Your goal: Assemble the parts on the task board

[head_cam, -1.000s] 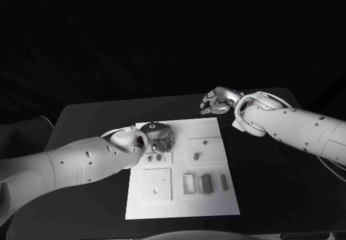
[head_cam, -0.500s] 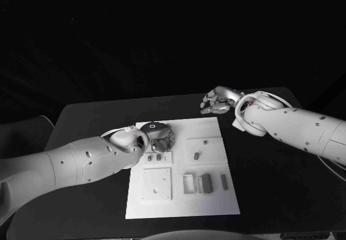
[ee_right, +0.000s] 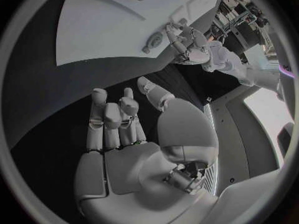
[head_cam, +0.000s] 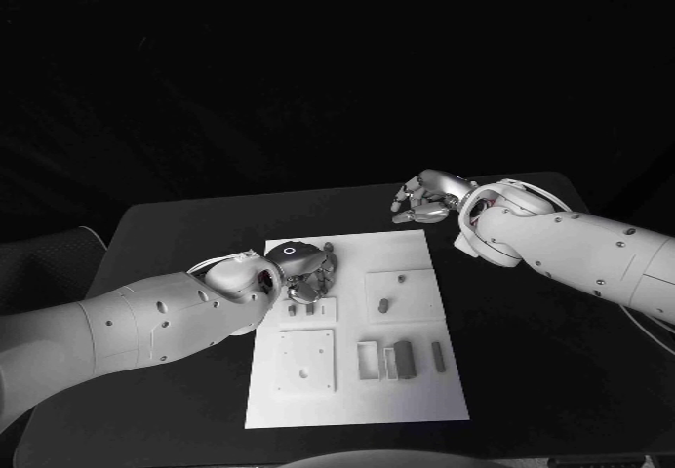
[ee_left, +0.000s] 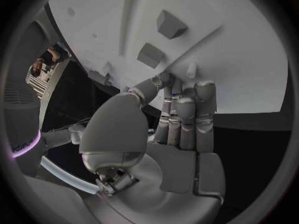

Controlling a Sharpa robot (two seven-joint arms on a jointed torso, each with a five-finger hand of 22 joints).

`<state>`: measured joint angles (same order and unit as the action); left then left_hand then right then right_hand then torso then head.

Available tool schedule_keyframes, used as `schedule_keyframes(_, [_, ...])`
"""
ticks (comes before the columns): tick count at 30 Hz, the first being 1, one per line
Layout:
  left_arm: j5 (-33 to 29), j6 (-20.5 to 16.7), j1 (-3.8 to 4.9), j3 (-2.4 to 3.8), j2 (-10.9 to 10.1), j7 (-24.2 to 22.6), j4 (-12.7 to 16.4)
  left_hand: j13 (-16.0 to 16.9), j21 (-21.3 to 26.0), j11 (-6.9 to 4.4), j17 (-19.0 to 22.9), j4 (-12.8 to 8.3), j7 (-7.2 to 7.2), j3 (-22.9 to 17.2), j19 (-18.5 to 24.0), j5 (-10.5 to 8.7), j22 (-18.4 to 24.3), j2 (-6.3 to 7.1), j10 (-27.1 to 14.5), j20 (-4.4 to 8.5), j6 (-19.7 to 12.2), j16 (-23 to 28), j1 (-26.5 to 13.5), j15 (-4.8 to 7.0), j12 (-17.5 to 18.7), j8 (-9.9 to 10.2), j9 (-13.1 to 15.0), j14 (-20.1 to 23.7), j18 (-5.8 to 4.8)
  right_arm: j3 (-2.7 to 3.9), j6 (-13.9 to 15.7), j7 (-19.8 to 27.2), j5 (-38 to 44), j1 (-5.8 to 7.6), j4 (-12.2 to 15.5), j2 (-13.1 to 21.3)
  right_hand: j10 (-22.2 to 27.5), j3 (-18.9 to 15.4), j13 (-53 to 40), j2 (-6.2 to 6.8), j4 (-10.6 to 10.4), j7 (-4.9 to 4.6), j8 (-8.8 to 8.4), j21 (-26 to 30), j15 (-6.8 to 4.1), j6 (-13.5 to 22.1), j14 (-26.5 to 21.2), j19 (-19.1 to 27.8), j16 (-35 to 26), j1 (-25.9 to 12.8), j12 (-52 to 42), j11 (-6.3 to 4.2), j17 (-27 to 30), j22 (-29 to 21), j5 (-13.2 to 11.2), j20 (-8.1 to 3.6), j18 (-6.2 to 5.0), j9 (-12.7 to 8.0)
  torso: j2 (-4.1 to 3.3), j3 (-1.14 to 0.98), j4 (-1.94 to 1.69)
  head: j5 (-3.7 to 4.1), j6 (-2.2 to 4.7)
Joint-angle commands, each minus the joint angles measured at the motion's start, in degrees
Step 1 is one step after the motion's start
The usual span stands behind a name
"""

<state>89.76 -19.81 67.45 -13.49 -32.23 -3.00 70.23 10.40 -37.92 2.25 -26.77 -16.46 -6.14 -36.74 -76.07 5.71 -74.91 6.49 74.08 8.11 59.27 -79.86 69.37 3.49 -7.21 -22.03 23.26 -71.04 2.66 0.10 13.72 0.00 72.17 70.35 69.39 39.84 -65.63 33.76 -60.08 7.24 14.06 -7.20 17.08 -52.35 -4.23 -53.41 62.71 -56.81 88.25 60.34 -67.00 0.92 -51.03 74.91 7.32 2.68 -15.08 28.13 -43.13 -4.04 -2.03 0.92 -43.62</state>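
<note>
The left hand point(head_cam: 302, 270) was positioned over the far-left portion of the task board point(head_cam: 401, 252), which lay in the middle of the black tabletop point(head_cam: 183, 229). Its fingers point(ee_left: 187, 117) were extended side by side with the tips at the board surface, just beside two small upright parts point(head_cam: 301, 308) standing in a raised plate; whether anything was pinched between thumb and fingers could not be determined. Further right on the board, two small parts stood on a square plate, and several longer block parts point(head_cam: 404, 358) lay side by side near the front edge. The right hand point(head_cam: 425, 197) was off the board, above the bare tabletop beyond its far right corner, its fingers point(ee_right: 115, 117) loosely curled with nothing held in them.
</note>
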Motion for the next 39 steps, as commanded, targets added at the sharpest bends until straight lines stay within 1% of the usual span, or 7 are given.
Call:
schedule_keyframes(1, [-0.8, -0.9, -0.17, -0.09, -0.6, -0.5, 0.9, 0.1, 0.0, 0.41, 0.1, 0.1, -0.04, -0.4, 0.1, 0.29, -1.0, -0.01, 0.8, 0.34, 0.3, 0.3, 0.7, 0.32, 0.0, -0.1, 0.0, -0.1, 7.03, 0.03, -0.5, 0.4, 0.1, -0.02, 0.1, 0.1, 0.2, 0.0, 0.1, 0.12, -0.3, -0.35, -0.21, 0.3, -0.44, -0.1, 0.0, 0.1, -0.1, -0.3, -0.2, 0.23, 0.1, 1.0, 0.2, -0.02, 0.08, 0.1, 0.03, -0.02, -0.03, -0.16, 0.13])
schedule_keyframes(10, [-1.0, -2.0, 0.21, 0.08, -3.2, -0.1, 3.9, 0.1, 0.1, 0.39, 0.1, 0.1, -0.03, -0.5, 0.1, 0.31, -0.9, 0.14, 0.8, 0.39, 0.3, 0.3, 0.7, 0.34, 0.1, 0.0, 0.0, -0.2, 6.97, 0.03, -0.5, 0.4, 0.1, -0.02, 0.1, 0.2, 0.2, 0.0, 0.1, 0.12, -0.3, -0.35, -0.21, 0.3, -0.44, -0.1, 0.1, 0.1, -0.1, -0.3, -0.3, 0.23, 0.1, 1.0, 0.2, -0.02, 0.08, 0.1, 0.04, -0.01, -0.08, -0.39, 0.31])
schedule_keyframes(15, [-1.0, -2.5, 0.70, 0.74, -4.5, -0.1, 5.3, 0.2, 0.1, 0.38, 0.1, 0.1, -0.03, -0.5, 0.1, 0.30, -0.9, 0.20, 0.9, 0.41, 0.3, 0.3, 0.8, 0.35, 0.1, 0.0, 0.1, -0.2, 6.94, 0.03, -0.6, 0.4, 0.1, -0.02, 0.0, 0.3, 0.2, 0.0, 0.1, 0.12, -0.3, -0.34, -0.21, 0.3, -0.44, -0.1, 0.1, 0.1, -0.1, -0.3, -0.3, 0.23, 0.1, 1.0, 0.2, -0.02, 0.08, 0.1, 0.03, 0.02, -0.06, -0.50, 0.40])
schedule_keyframes(23, [-1.0, -2.8, 0.90, 2.29, -6.4, 0.2, 6.9, 0.2, 0.2, 0.37, 0.1, 0.1, -0.02, -0.6, 0.1, 0.29, -0.9, 0.32, 0.9, 0.45, 0.3, 0.3, 0.8, 0.36, 0.2, 0.0, 0.1, -0.2, 6.89, 0.03, -0.6, 0.4, 0.1, -0.02, 0.0, 0.3, 0.2, 0.0, 0.1, 0.11, -0.3, -0.34, -0.21, 0.3, -0.45, -0.1, 0.1, 0.1, -0.1, -0.3, -0.3, 0.23, 0.1, 1.0, 0.2, -0.03, 0.08, 0.1, 0.00, 0.01, -0.03, -0.56, 0.44])
schedule_keyframes(25, [-1.0, -2.6, 1.06, 2.45, -6.9, 0.3, 7.2, 0.2, 0.2, 0.37, 0.1, 0.1, -0.01, -0.6, 0.1, 0.29, -0.9, 0.33, 0.9, 0.46, 0.3, 0.3, 0.9, 0.36, 0.2, 0.0, 0.1, -0.2, 6.88, 0.03, -0.6, 0.4, 0.1, -0.02, 0.0, 0.3, 0.2, 0.0, 0.1, 0.11, -0.3, -0.34, -0.21, 0.3, -0.45, -0.1, 0.1, 0.1, -0.1, -0.3, -0.3, 0.23, 0.1, 1.0, 0.2, -0.03, 0.08, 0.1, 0.00, 0.02, -0.03, -0.59, 0.45])
schedule_keyframes(30, [-0.9, -0.8, 1.80, 2.45, -8.0, 0.9, 7.8, 0.2, 0.2, 0.38, 0.2, 0.2, -0.03, -0.6, 0.1, 0.23, -0.9, 0.50, 1.0, 0.48, 0.4, 0.3, 0.7, 0.35, 0.2, 0.0, 0.1, -0.2, 6.81, 0.03, -0.6, 0.4, 0.1, -0.02, 0.0, 0.4, 0.2, 0.0, 0.1, 0.12, -0.3, -0.34, -0.22, 0.3, -0.45, -0.1, 0.1, 0.1, -0.1, -0.3, -0.3, 0.23, 0.1, 1.0, 0.2, -0.03, 0.08, 0.1, 0.01, -0.01, -0.01, -0.64, 0.37])
schedule_keyframes(39, [-0.8, 1.2, 1.80, 2.07, -8.5, 1.4, 6.8, 0.3, 0.2, 0.39, 0.2, 0.3, -0.05, -0.4, 0.1, 0.14, -0.9, 0.57, 1.0, 0.53, 0.4, 0.4, 0.5, 0.34, 0.3, 0.1, 0.1, -0.2, 6.71, 0.03, -0.6, 0.4, 0.1, -0.02, -0.1, 0.4, 0.2, 0.0, 0.1, 0.12, -0.3, -0.34, -0.22, 0.3, -0.45, -0.1, 0.1, 0.1, -0.1, -0.3, -0.3, 0.23, 0.1, 1.0, 0.2, -0.03, 0.08, 0.1, 0.01, 0.03, -0.05, -0.61, 0.20])
